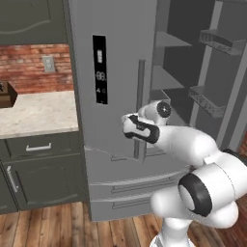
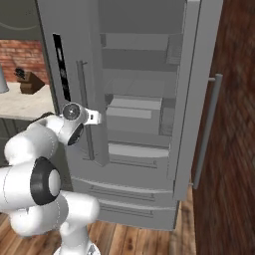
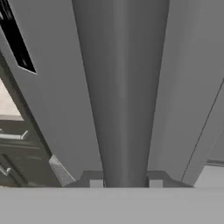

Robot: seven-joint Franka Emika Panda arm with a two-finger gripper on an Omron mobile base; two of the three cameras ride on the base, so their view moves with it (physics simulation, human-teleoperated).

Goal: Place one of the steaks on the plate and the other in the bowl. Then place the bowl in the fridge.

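The fridge (image 1: 120, 72) is tall and grey, with a black display panel on its partly open left door; its right door (image 2: 196, 99) hangs wide open over bare shelves. My gripper (image 2: 94, 118) reaches from the arm to the left door's long vertical handle (image 1: 141, 96). In the hand view that handle (image 3: 124, 109) runs straight up the middle, and the gripper (image 3: 126, 183) has one fingertip pressed to each side of it. The steaks, the plate and the bowl are out of view.
A pale stone counter (image 1: 38, 113) over dark-grey cabinets lies left of the fridge, with a brown wooden block (image 2: 27, 82) on it. The fridge's lower drawers (image 1: 130, 188) sit below the arm. A brick wall (image 2: 234, 124) stands close beside the open door.
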